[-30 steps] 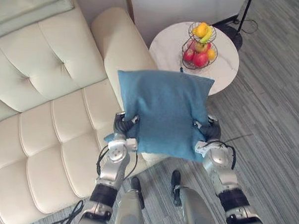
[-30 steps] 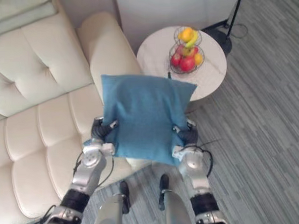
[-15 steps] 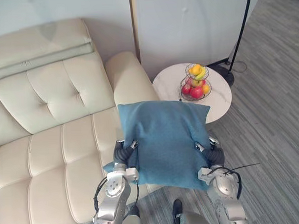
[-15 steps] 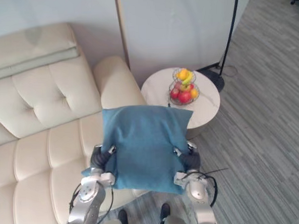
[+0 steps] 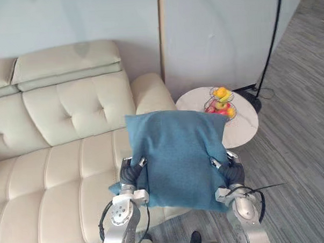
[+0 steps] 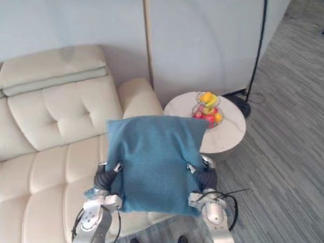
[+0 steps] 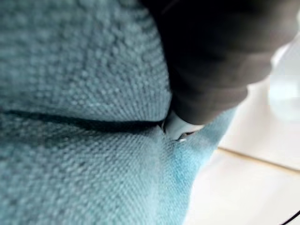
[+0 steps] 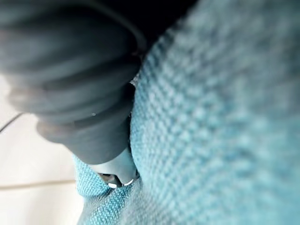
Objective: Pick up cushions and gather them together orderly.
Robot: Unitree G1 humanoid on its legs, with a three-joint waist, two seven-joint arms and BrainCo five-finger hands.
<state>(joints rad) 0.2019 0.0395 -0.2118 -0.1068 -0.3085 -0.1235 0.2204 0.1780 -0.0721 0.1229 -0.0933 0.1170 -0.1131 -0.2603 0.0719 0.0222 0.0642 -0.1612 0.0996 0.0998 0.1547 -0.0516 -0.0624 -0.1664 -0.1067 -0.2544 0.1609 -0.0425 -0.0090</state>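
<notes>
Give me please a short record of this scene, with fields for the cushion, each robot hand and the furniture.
cushion: blue cushion, lifted up in front of the sofa
left robot hand: at the cushion's left edge
right robot hand: at its right edge
sofa: cream, tufted
beside sofa: round table with fruit basket

Cushion [image 5: 177, 153] before sofa [image 5: 61, 158], side table [image 5: 244, 126] right.

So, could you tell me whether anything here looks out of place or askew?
Nothing stands out. The blue fabric cushion is pinched at both side edges by the left hand and right hand, slightly tilted; the wire fruit basket stands upright on the round white table.
</notes>
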